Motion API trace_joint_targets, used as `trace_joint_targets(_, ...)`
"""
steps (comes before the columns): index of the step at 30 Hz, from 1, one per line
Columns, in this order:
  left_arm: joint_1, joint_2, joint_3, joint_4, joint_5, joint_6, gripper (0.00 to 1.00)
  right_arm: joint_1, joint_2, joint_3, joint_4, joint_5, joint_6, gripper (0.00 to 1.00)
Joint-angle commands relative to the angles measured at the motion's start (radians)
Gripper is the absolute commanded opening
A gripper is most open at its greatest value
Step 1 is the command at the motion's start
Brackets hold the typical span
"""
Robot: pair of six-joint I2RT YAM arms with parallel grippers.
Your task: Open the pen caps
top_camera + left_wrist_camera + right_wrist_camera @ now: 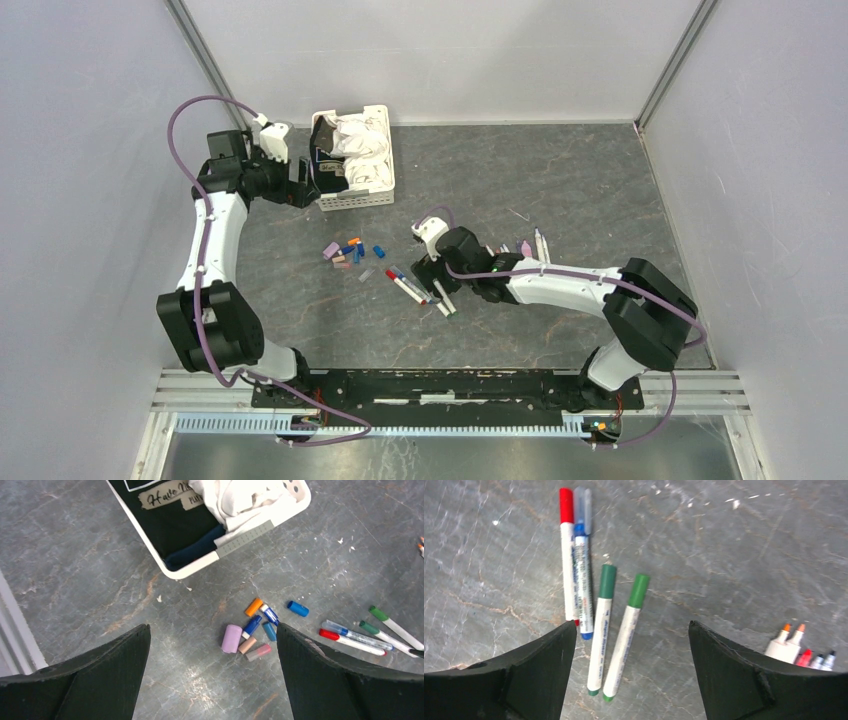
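Several loose pen caps point(252, 630) in orange, blue, pink and purple lie in a cluster point(350, 250) on the grey table. To their right lie capped pens: one red point(568, 555), one with a clear cap point(583, 580), and two green point(601, 625) point(626, 630). My right gripper point(632, 622) hovers open over the green pair point(440, 298) with nothing held. Uncapped pens point(789, 642) lie further right point(530, 245). My left gripper point(213, 625) is open and empty beside the basket point(300, 190), with the caps on the table well in front of it.
A white slotted basket point(150, 550) with dark and white cloth stands at the back left point(388, 165). Grey walls close in the table on three sides. The arm bases and a rail point(450, 385) run along the near edge.
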Motion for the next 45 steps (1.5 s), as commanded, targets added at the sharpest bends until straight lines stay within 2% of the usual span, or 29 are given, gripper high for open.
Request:
trace_joint_targets(1, 0.001, 0.0, 0.006, -0.043, 0.069, 0.062, 1.0, 0.043, 0.029, 0.01, 0.023, -0.009, 0.01, 0.84)
trace_joint_targets(6, -0.002, 0.01, 0.022, -0.123, 0.162, 0.108, 1.0, 0.058, 0.054, 0.013, -0.006, 0.055, 0.01, 0.73)
trace_joint_targets(10, -0.002, 0.004, 0.021, -0.137, 0.184, 0.123, 1.0, 0.055, 0.047, 0.004, -0.023, 0.115, 0.013, 0.62)
trace_joint_targets(17, -0.007, 0.004, 0.018, -0.156, 0.228, 0.138, 1.0, 0.046, 0.072, -0.002, -0.025, 0.054, 0.017, 0.3)
trace_joint_targets(18, -0.012, 0.001, 0.014, -0.156, 0.229, 0.138, 1.0, 0.045, 0.079, -0.002, -0.023, 0.039, 0.018, 0.28)
trace_joint_targets(20, -0.017, -0.002, 0.007, -0.155, 0.236, 0.146, 1.0, 0.045, 0.09, -0.002, -0.017, 0.02, 0.025, 0.29)
trace_joint_targets(24, -0.021, -0.005, 0.0, -0.153, 0.241, 0.153, 1.0, 0.045, 0.109, 0.0, -0.018, 0.01, 0.032, 0.4)
trace_joint_targets(27, -0.021, -0.005, 0.0, -0.152, 0.24, 0.156, 1.0, 0.045, 0.118, -0.006, -0.018, 0.003, 0.034, 0.43)
trace_joint_targets(34, -0.032, -0.002, -0.004, -0.164, 0.255, 0.171, 1.0, 0.039, 0.106, -0.063, 0.003, 0.037, 0.053, 0.41)
trace_joint_targets(40, -0.082, -0.001, -0.01, -0.219, 0.283, 0.244, 1.0, 0.03, 0.088, -0.127, 0.038, 0.025, 0.073, 0.37)
trace_joint_targets(42, -0.106, -0.007, -0.022, -0.238, 0.299, 0.275, 1.0, 0.025, 0.08, -0.14, 0.049, 0.015, 0.079, 0.3)
trace_joint_targets(45, -0.161, -0.016, -0.039, -0.285, 0.319, 0.368, 1.0, -0.003, 0.053, -0.127, 0.037, -0.014, 0.071, 0.01)
